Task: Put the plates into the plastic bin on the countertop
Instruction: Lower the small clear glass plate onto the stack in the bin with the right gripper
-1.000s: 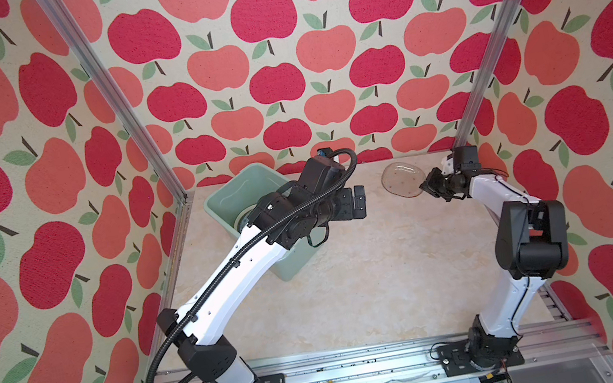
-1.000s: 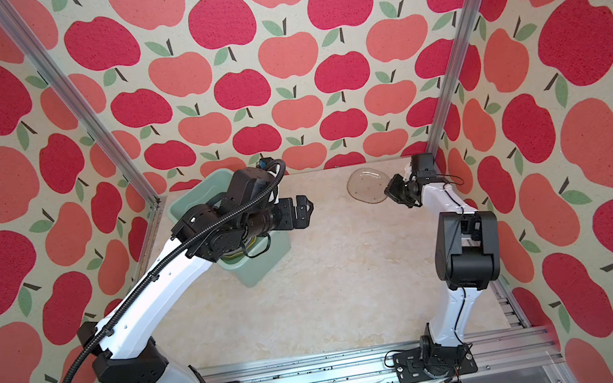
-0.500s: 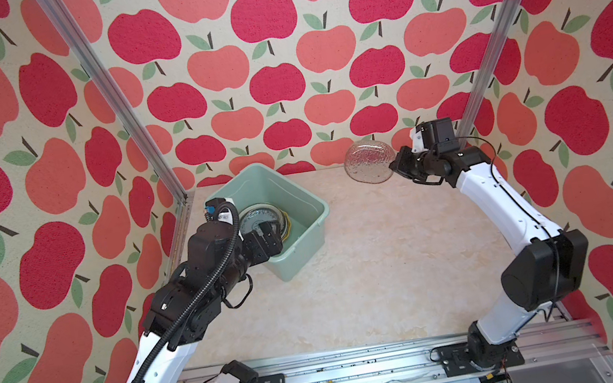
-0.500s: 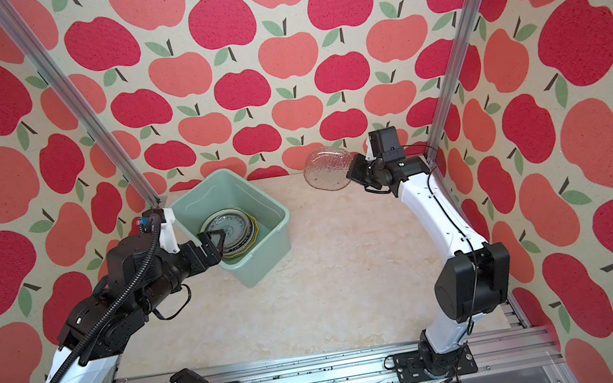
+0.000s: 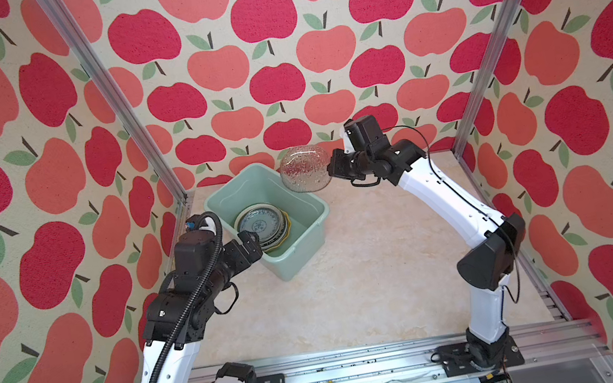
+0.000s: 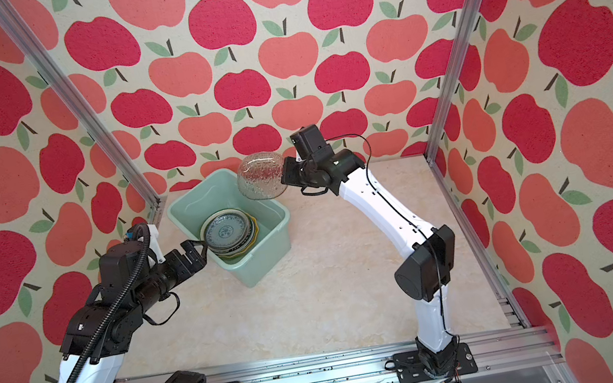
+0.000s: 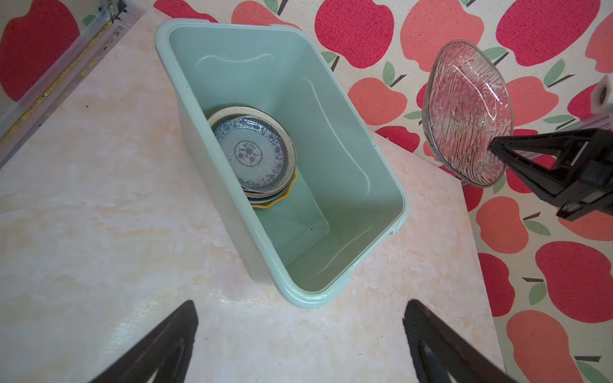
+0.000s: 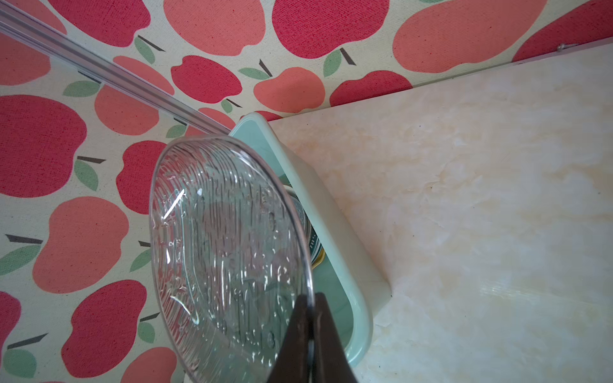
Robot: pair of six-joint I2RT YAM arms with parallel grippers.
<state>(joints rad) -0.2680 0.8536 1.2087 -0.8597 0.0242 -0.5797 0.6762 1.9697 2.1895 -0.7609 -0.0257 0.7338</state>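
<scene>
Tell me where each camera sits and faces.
Both top views: high in front, looking down at the countertop; left arm and right arm show.
Left wrist: on the left arm, facing plastic bin and stacked plates; own open jaws show.
Right wrist: on the right arm, facing the clear glass plate in its shut jaws.
Shared: all show the plastic bin.

The right end effector (image 5: 329, 169) pinches a clear glass plate (image 5: 302, 170) by its rim above the mint bin (image 5: 300, 263) (stacked plates (image 5: 262, 225) lie inside) on the counter (image 5: 373, 274), while the left end effector (image 5: 254, 244) hovers spread beside it.
</scene>
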